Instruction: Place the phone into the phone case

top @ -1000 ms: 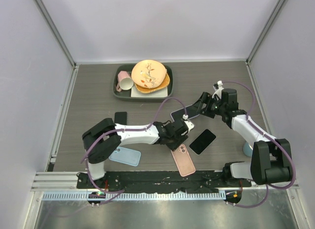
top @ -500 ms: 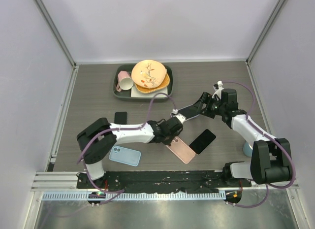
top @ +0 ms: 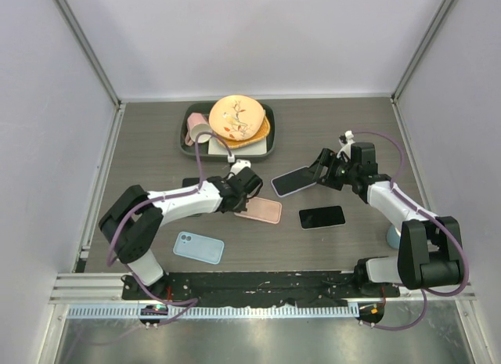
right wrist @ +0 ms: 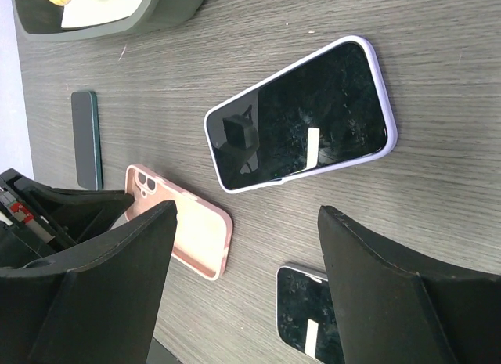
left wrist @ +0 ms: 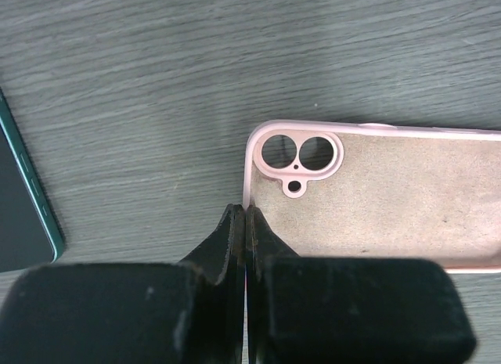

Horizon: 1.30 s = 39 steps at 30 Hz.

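left gripper [left wrist: 244,214] tight on thin rim of matte pink case [left wrist: 383,215], right gripper [right wrist: 246,223] agape

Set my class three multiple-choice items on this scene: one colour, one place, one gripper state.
1. The black-screened phone before the right gripper has a rim coloured: A green; B pink; C lilac.
2. The pink silicone phone case lies: A in the right gripper; B flat on the dark wooden table; C propped upright.
3. The left gripper is: A shut on the pink case's rim; B wide open; C out of view.
Answers: C, the right wrist view shows a lilac edge; B, it lies open side up on the boards; A, its fingers pinch together at the case's rim.
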### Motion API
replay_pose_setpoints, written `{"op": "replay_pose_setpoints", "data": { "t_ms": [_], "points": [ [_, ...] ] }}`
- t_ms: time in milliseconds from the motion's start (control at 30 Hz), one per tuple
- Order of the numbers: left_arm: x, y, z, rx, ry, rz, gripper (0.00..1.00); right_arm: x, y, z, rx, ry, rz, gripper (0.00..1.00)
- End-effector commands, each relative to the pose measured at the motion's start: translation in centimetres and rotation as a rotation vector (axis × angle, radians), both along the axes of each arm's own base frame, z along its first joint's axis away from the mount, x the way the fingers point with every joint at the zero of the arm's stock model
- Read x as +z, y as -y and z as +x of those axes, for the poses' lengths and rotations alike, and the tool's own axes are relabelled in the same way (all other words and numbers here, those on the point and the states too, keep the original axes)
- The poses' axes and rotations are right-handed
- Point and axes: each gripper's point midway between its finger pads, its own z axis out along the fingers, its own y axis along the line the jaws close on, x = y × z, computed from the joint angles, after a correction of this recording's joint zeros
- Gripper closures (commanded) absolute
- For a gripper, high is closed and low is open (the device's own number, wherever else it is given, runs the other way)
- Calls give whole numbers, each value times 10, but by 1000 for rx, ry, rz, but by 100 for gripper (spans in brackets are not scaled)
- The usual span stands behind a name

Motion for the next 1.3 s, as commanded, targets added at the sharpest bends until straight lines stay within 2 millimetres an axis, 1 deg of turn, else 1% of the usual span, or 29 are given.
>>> {"op": "replay_pose_setpoints", "data": {
  "t_ms": [0, 167, 200, 267, 300, 367, 400, 433, 500, 533, 567, 600, 733, 800, 900, 1000, 1033, 1067, 1100, 1133, 1167, 1200, 1233, 1267],
  "points": [
    [9, -16, 4, 109, 19, -2, 100, 1, 3, 4, -1, 23, -24, 22],
    [14, -31, 2, 156, 33, 9, 100, 0, 4, 3, -3, 18, -30, 22],
    [20, -31, 2, 159, 44, -9, 100, -1, 4, 3, -3, 17, -30, 22],
    [22, -32, 0, 163, 49, -18, 99, -2, 3, 3, -2, 13, -29, 22],
    [27, -31, 0, 161, 58, -36, 93, -2, 3, 3, -2, 15, -29, 21],
    [30, -30, 0, 148, 61, -45, 84, -1, 4, 4, -3, 16, -27, 22],
    [31, -27, -1, 128, 55, -58, 57, -1, 3, 4, 1, 17, -27, 22],
    [35, -28, -2, 117, 62, -61, 41, -1, 3, 4, -1, 16, -27, 22],
    [37, -28, -3, 109, 68, -70, 19, 1, 3, 5, -1, 20, -25, 22],
    [43, -27, -2, 103, 84, -85, 17, 0, 3, 4, 0, 19, -26, 22],
    [43, -28, -2, 102, 90, -89, 14, 1, 3, 4, 1, 19, -25, 22],
    [46, -27, -3, 94, 96, -98, 13, 1, 3, 4, 1, 20, -25, 21],
    [55, -24, -1, 71, 114, -119, 12, 1, 3, 4, 1, 17, -25, 22],
    [57, -22, -1, 59, 117, -126, 12, 1, 3, 4, 1, 17, -28, 21],
    [58, -13, -1, 24, 109, -156, 12, 0, 5, 2, -6, 11, -37, 22],
    [59, 4, -2, -36, 97, -220, 12, -5, 11, 0, -40, -12, -67, 22],
    [60, 11, 0, -55, 107, -251, 12, -7, 15, 0, -56, -20, -85, 22],
    [61, 22, -6, -100, 82, -296, 12, -11, 18, -3, -69, -44, -98, 22],
    [62, 27, -7, -128, 81, -317, 13, -14, 20, -5, -78, -56, -106, 22],
    [65, 37, -6, -155, 89, -362, 12, -13, 23, -6, -92, -61, -114, 22],
    [67, 47, -13, -198, 67, -411, 12, -19, 30, -11, -122, -87, -146, 22],
    [69, 53, -15, -228, 65, -439, 13, -20, 33, -13, -139, -91, -159, 22],
    [71, 60, -15, -251, 75, -474, 13, -18, 38, -15, -165, -82, -174, 22],
    [72, 64, -15, -266, 79, -492, 13, -23, 46, -20, -209, -105, -202, 22]
  ]
}}
